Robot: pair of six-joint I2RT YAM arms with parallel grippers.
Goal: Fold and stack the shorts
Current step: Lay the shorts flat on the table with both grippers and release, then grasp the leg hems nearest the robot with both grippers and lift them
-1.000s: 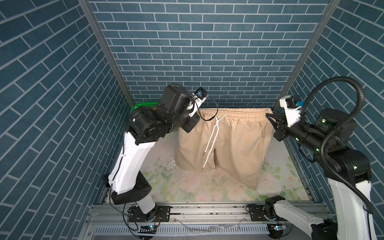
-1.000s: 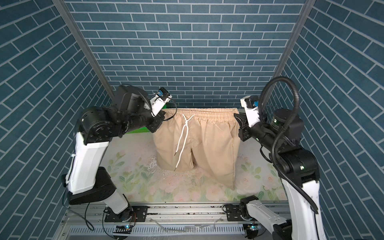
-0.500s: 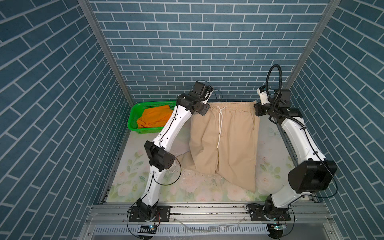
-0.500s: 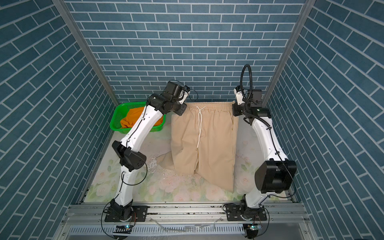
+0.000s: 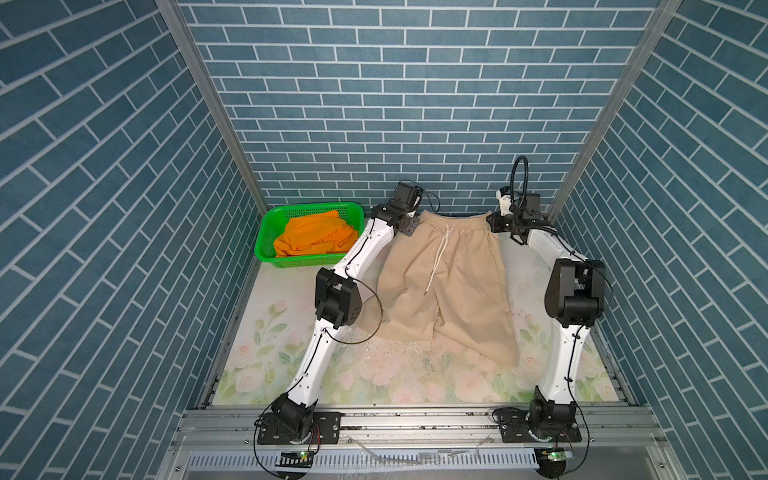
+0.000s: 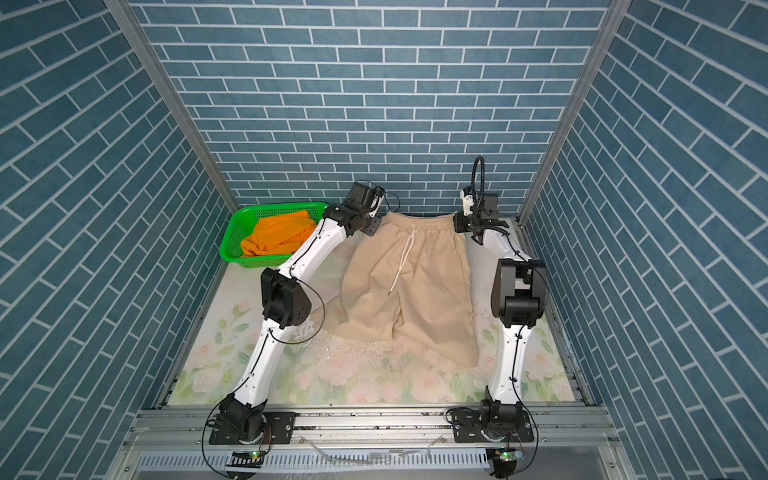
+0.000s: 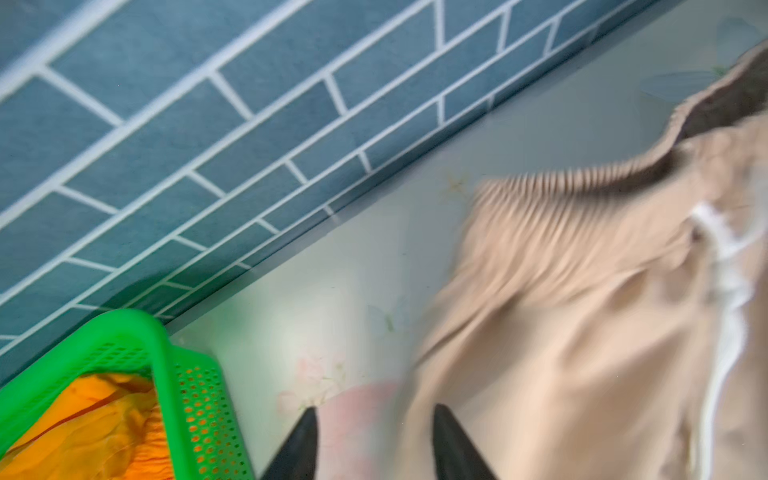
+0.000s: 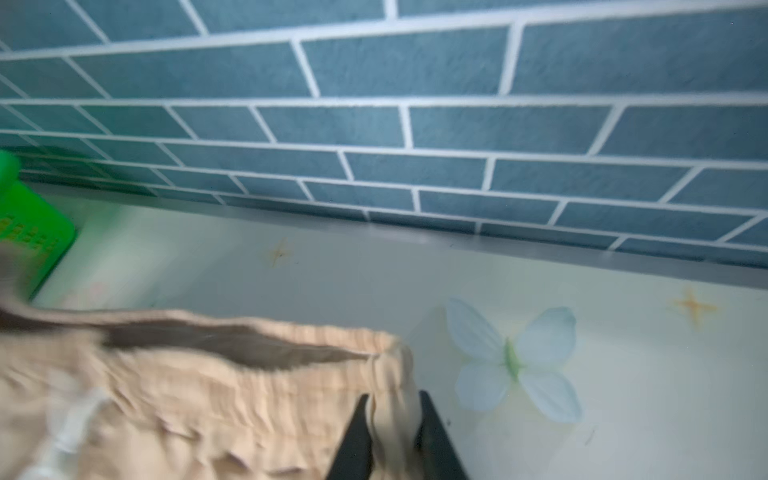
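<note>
Back left is blocked by the green basket [image 5: 305, 262]; bare mat [image 7: 332, 270] is left between it and the beige shorts [image 5: 457, 291].

Beige shorts [image 6: 415, 282] spread on floral table [image 6: 374, 382]
Left gripper [image 6: 370, 227] and right gripper [image 6: 459, 224] flank the waistband; orange shorts [image 6: 278, 235] fill green basket [image 6: 230, 235].

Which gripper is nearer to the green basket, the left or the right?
Left. The left gripper is close beside the green basket, at the nearer waistband corner of the beige shorts; the right gripper is at the opposite corner.
</note>
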